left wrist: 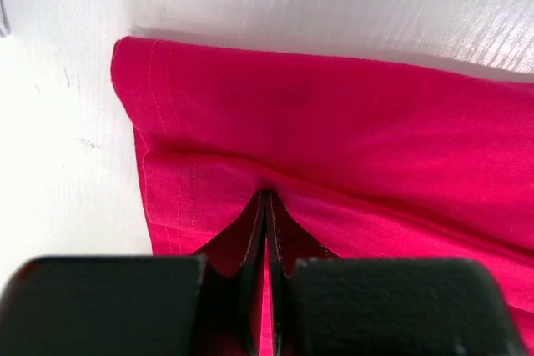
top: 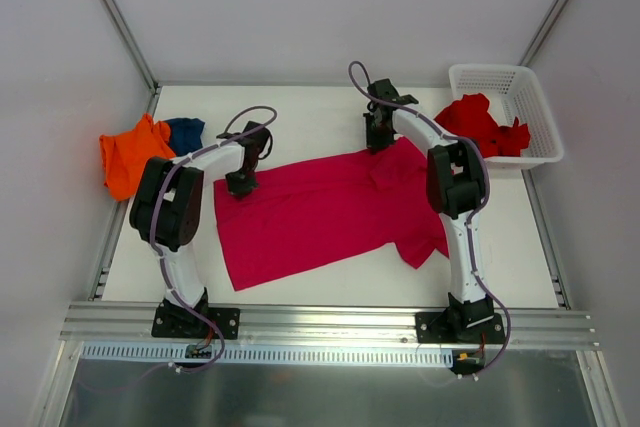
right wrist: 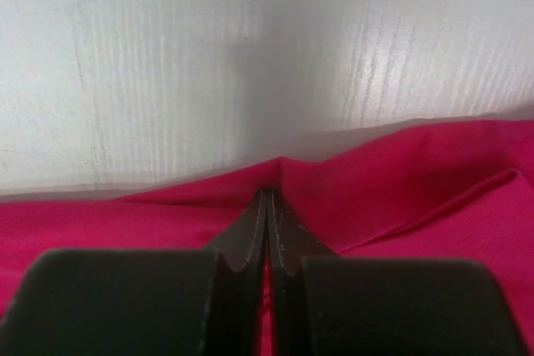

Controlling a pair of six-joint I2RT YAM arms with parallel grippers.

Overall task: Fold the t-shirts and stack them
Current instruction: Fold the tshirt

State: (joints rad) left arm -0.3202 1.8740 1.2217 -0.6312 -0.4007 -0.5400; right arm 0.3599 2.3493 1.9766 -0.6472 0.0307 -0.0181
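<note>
While both arms sit on it, magenta-pink t-shirt [top: 320,212]: spread flat mid-tabletop, long axis running 8 o'clock to 2 o'clock, one sleeve sticking out at its 4 o'clock end.
tabletop [top: 300,112]: white, bare strip visible at 12 o'clock of the pink shirt.
left fingers [top: 240,185]: down on the shirt's 10 o'clock corner.
left fingers, wrist view [left wrist: 242,239]: pressed fully together, no gap, a raised ridge of pink cloth pinched between the tips. Hem stitching runs off at 9 o'clock of the tips, hem corner at 10 o'clock, rest of the cloth spreads toward 3 o'clock.
right fingers [top: 377,142]: down on the shirt's far edge, at about its 1 o'clock.
right fingers, wrist view [right wrist: 246,235]: also closed tight, shirt edge caught at the tips and tented up into a small peak. Cloth falls away at 3 and 9 o'clock, bare tabletop at 12 o'clock.
orange t-shirt [top: 128,155]: bunched at the tabletop's 9 o'clock edge, well apart from both fingers.
navy t-shirt [top: 185,132]: crumpled, touching the orange one on its 2 o'clock side.
basket [top: 520,82]: white mesh, at the tabletop's 2 o'clock corner.
red t-shirt [top: 480,125]: heaped in the basket, draped over its 8 o'clock rim.
</note>
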